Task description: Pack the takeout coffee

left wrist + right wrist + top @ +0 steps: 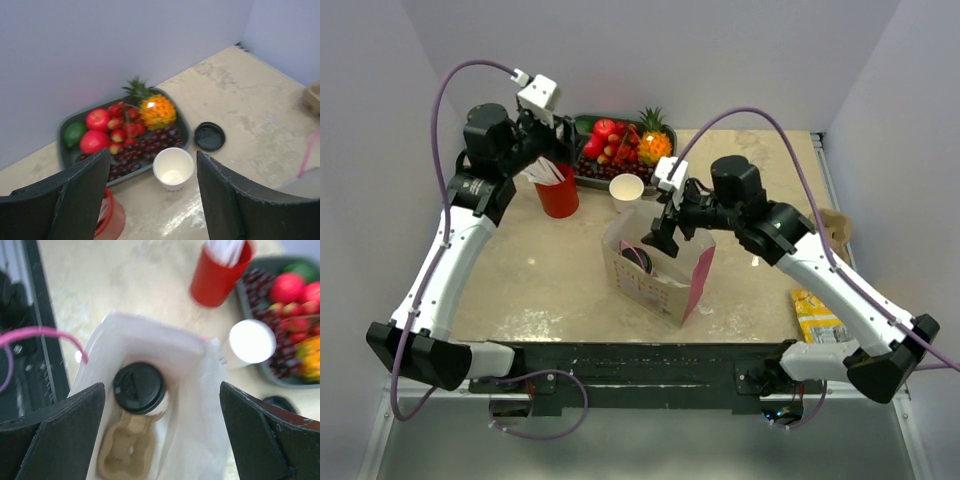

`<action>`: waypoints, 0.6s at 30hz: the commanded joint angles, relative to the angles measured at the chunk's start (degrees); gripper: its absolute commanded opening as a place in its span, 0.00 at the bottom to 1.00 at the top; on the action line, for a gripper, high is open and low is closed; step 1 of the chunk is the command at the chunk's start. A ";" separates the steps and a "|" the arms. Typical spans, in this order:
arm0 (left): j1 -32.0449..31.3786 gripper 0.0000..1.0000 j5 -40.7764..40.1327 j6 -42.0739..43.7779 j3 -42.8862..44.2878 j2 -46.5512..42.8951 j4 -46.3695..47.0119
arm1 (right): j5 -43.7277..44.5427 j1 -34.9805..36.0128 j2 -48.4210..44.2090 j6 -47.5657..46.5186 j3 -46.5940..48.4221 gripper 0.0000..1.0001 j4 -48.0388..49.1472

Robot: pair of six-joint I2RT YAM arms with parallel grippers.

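White walls close in a beige, stone-patterned table (550, 270). Near its middle stands a white paper bag (655, 285) with pink handles (45, 332), its mouth open upward. The outer side of the bag carries a pink print, but it is too small to read.

The coffee (139, 387) is inside the bag, upright, seated in a brown cardboard carrier (125, 450) on the bottom. Its black lid has raised marks that I cannot make out.

The right gripper (660, 240) hangs over the bag's mouth with its fingers wide apart, and it holds nothing. The left gripper (152, 157) is at the far left, above a red cup (558, 195) with white straws (546, 172). Its fingers are also apart and hold nothing.

Along the back wall lies a dark tray (67, 155) with apples, grapes and a small pineapple. Just in front of the tray stands a white cup (173, 168) without a lid, and a loose black lid (209, 136) lies flat beside it.

A yellow packet (817, 315) lies near the right edge. It has some printing, which is not legible.
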 commanded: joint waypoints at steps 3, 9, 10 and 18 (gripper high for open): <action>8.84 0.70 -11.86 3.16 4.87 3.94 -6.40 | 7.87 -1.20 -1.50 4.84 9.04 0.99 6.33; 15.45 0.52 -13.64 1.31 8.39 11.85 -11.44 | 15.25 -3.75 0.70 5.02 16.78 0.99 8.26; 15.81 0.51 -13.37 1.75 8.57 13.69 -10.91 | 16.22 -4.53 0.70 5.02 17.05 0.99 9.05; 18.18 0.38 -9.33 2.54 18.14 24.86 -11.08 | 16.67 -7.18 0.53 5.11 17.85 0.99 10.02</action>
